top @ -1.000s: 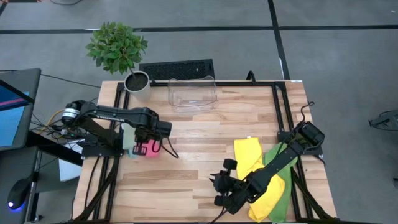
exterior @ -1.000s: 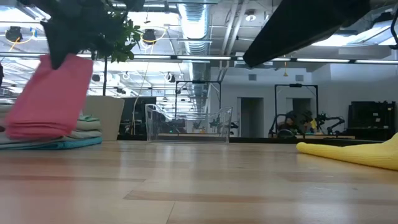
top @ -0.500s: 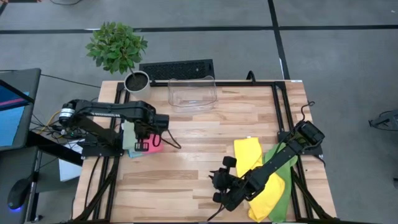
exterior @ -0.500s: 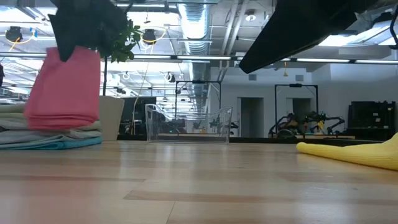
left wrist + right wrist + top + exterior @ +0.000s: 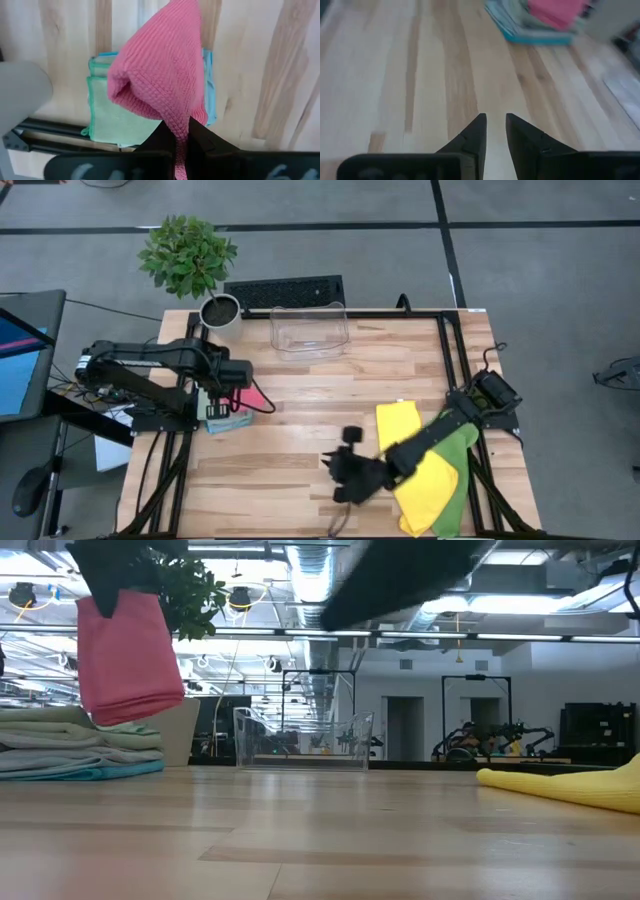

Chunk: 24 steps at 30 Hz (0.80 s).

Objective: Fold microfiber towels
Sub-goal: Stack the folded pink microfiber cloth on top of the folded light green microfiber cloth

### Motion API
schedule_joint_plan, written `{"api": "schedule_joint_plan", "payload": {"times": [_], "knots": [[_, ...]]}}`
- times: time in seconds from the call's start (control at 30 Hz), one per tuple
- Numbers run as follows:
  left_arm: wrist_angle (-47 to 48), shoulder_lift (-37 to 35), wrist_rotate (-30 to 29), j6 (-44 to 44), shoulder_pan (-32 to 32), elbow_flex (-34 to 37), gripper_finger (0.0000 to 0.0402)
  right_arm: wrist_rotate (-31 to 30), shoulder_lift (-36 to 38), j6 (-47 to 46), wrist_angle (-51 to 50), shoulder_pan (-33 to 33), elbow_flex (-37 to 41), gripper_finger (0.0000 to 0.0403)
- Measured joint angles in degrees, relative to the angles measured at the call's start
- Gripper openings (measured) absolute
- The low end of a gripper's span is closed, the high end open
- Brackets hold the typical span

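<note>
High view, table (image 5: 330,395): light wood w/ black frame rails, both arms over it.
Left gripper (image 5: 236,377): near table's left edge, over the stack of folded towels. Jaws pressed tight, pinching the pink towel.
Pink towel (image 5: 128,658): folded, hanging down from left gripper, up off the stack in low view. Also seen in left wrist view (image 5: 162,75), squeezed btwn the two dark fingers (image 5: 161,140).
Stack of folded towels (image 5: 80,748): at table's left edge, pale green + grey layers, teal one at bottom. In left wrist view (image 5: 117,117), right under the pink towel.
Right gripper (image 5: 338,472): raised well above bare wood, near front middle of table, well apart from the stack. Jaws a little apart, nothing btwn them; fingers (image 5: 472,135) point toward the stack.
Yellow towel (image 5: 415,455): spread flat on table's right side, partly under right arm. Low view shows its edge (image 5: 560,786) lying on the wood.
Lime green towel (image 5: 462,465): under yellow one, sticking out on its right side.
Clear plastic bin (image 5: 309,330): at back edge of table, middle.
Potted plant (image 5: 190,260): back left corner.
Keyboard (image 5: 284,291): behind the bin, off the table.
</note>
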<state>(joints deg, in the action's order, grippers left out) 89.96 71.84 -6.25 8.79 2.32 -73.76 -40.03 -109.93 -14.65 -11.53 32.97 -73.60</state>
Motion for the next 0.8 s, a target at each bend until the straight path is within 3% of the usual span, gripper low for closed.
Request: {"api": "schedule_joint_plan", "payload": {"times": [0.13,0.2,0.37,0.57,0.8], "knots": [[0.1,-0.3,0.6,-0.6,0.5,0.0,0.0000,19.2,0.0,12.0,11.2,-8.3,0.0,0.0116],[0.0,-0.2,0.6,-0.9,1.0,0.0,0.0000,25.8,0.0,15.5,16.0,-12.6,0.0,0.0132],[0.1,-0.3,0.6,-2.1,2.7,0.0,0.0000,32.8,0.0,22.3,25.2,-22.0,-0.9,0.0187],[0.0,-0.3,0.3,-3.3,5.1,0.0,0.0000,42.5,0.0,24.0,29.2,-29.4,-5.2,0.0264],[0.0,-0.3,-1.9,-5.3,5.8,0.0,0.0000,45.8,-2.6,29.8,35.8,-30.9,-8.8,0.0282]]}}
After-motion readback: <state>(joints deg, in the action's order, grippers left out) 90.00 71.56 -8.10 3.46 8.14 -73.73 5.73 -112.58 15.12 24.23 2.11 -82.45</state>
